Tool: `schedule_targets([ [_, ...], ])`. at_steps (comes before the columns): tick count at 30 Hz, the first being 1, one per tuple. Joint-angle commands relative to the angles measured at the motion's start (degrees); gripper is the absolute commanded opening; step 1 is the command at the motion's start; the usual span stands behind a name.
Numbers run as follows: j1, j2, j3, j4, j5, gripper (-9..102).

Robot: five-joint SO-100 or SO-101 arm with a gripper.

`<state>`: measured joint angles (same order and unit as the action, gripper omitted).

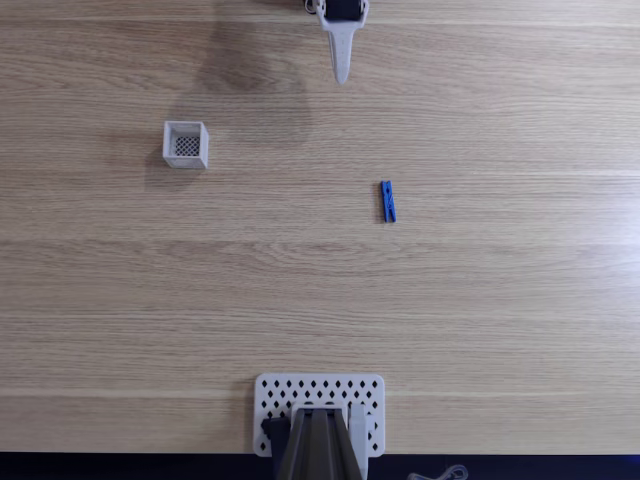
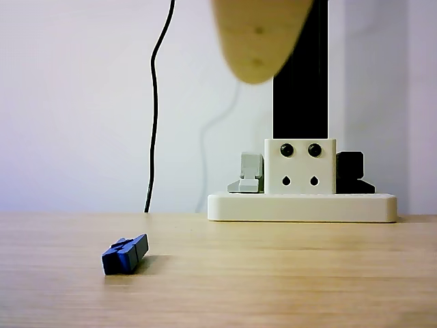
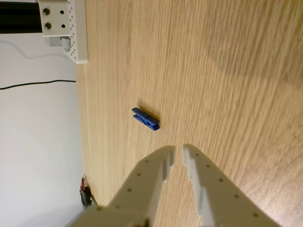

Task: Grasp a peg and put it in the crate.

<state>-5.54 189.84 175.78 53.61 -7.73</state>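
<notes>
From my station the fixed view looks straight down on the wooden worktop (image 1: 480, 300); the peg (image 1: 388, 201) lies flat on bare wood right of centre, its length running up and down the picture; the crate (image 1: 186, 144) stands upright well to its left and a little higher in the picture, open top toward the camera, dark mesh bottom showing; nothing lies inside it that I can see. The peg and crate are well apart, with plain wood between them.

The gripper (image 1: 342, 74) comes in at the top edge of the fixed view, tapering to a point that faces down the picture; it is clear of the peg and touches neither thing. In the wrist view the gripper (image 3: 179, 150) reaches in from the bottom edge; its jaws stand slightly apart with a narrow gap between the tips and nothing between them; the peg (image 3: 146, 118) lies on the worktop just beyond the tips, tilted across the picture, untouched.

In the other view, low at worktop level, the peg (image 2: 125, 254) rests at lower left, end-on toward the camera; a blurred pale finger tip (image 2: 258, 37) hangs at the top edge, above the wood. Behind stands a white perforated plate (image 1: 320, 398), seen at the bottom edge of the fixed view, carrying a dark upright post; a black cable (image 2: 154, 102) hangs along the wall.
</notes>
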Motion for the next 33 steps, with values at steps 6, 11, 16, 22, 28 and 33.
schedule_targets([
  [6, 0.4, 1.1, -0.5, 0.1, 0.4, -1],
  [11, 0.4, 1.1, -0.5, 0.1, 0.4, -1],
  [16, 0.5, 1.1, -0.5, 0.0, 0.5, -1],
  [22, 0.7, 1.1, -0.5, -0.4, 0.7, -1],
  [28, 0.7, 1.1, -0.6, -0.7, 5.7, -1],
  [33, 0.8, 0.4, -0.8, -0.9, 6.6, -1],
])
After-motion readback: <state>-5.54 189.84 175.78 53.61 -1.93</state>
